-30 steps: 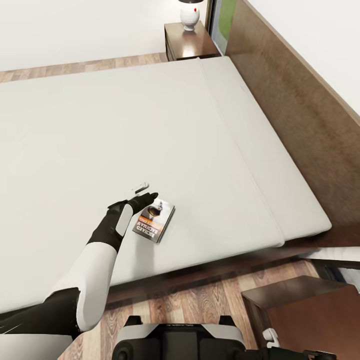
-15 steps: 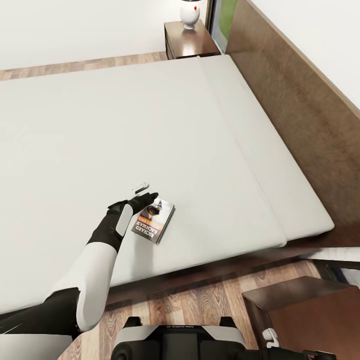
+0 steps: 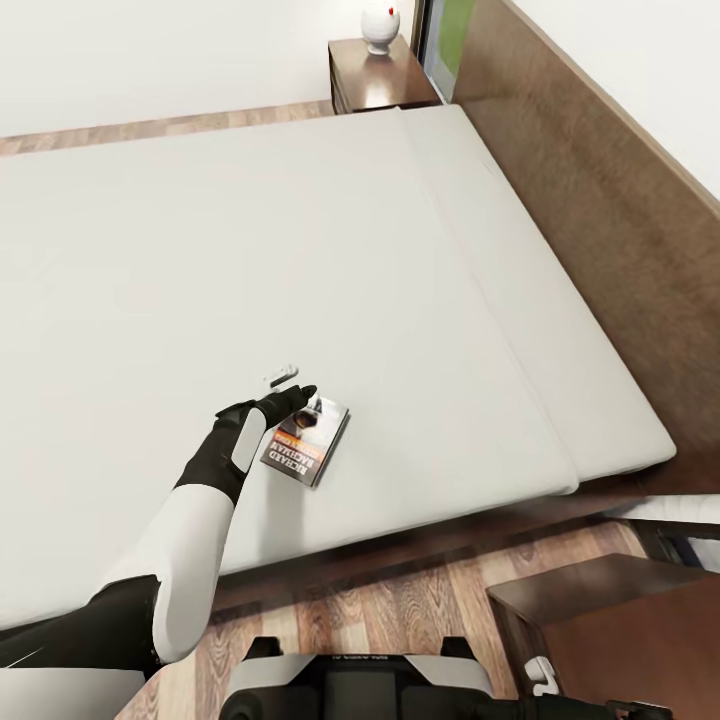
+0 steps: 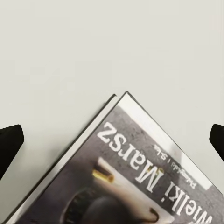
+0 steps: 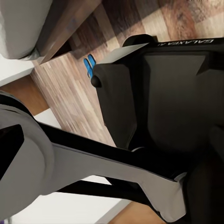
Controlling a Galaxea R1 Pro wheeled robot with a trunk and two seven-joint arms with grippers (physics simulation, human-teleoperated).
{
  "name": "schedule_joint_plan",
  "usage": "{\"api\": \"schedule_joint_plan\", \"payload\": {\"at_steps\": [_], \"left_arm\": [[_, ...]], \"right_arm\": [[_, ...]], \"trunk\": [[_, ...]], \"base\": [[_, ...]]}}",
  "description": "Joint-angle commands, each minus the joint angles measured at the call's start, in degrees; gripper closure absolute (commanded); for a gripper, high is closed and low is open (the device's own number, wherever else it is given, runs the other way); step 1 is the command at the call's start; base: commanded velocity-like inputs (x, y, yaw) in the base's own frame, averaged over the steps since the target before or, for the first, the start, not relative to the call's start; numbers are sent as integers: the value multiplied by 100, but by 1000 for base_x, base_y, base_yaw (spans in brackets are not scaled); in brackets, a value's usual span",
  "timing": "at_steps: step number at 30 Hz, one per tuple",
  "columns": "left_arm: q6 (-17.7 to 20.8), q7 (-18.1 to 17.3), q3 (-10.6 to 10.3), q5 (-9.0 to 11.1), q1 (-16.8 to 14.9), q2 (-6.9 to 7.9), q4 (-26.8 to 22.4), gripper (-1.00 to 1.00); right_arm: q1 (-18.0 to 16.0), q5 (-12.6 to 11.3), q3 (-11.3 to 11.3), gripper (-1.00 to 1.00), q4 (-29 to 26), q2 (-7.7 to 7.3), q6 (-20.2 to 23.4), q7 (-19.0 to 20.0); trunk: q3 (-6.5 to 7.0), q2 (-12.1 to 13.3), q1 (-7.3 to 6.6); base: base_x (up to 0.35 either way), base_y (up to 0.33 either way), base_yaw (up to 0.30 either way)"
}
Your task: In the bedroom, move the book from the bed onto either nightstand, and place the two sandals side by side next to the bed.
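**Left claw poised over the book's far corner**

Head view: the thin dark paperback book with its orange band lies flat on the light-grey mattress of the low dark-framed bed, close to the near edge. Its long axis runs slantwise, away from the robot and slightly rightward. The black left gripper sits at the book's far-left corner, fingers spread, holding nothing. The left arm is plainly the nearer one. A dark reddish-brown nightstand stands well apart at the bed's far corner.

Left wrist view: the book's corner points up between the two dark fingertips, which stand wide on either side without touching it.

Right wrist view: the right claw's state I cannot tell. A bright-blue sandal lies on the plank floor beside the robot's base.
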Motion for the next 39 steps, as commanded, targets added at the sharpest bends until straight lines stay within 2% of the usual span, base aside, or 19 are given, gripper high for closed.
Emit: {"api": "schedule_joint_plan", "payload": {"at_steps": [1, 5, 18, 27, 39], "left_arm": [[40, -24, 36, 18, -3, -8, -7, -100], [40, -24, 36, 18, -3, -8, -7, -100], [40, -24, 46, 18, -3, -8, -7, -100], [40, -24, 52, 18, -3, -8, -7, -100], [40, -24, 46, 18, -3, -8, 1, -100]], "right_arm": [[-1, 18, -33, -100, -3, 2, 61, 25], [-1, 18, -33, -100, -3, 2, 60, 25], [-1, 18, -33, -100, -3, 2, 60, 20], [-1, 18, -33, -100, -3, 2, 54, 17], [-1, 18, -34, -100, 2, 2, 37, -14]], "trunk": [[-21, -44, 23], [-93, -204, 111], [-93, -204, 111], [-93, -204, 111], [-93, -204, 111]], "base": [[0, 0, 0], [0, 0, 0], [0, 0, 0], [0, 0, -146], [0, 0, -11]]}}
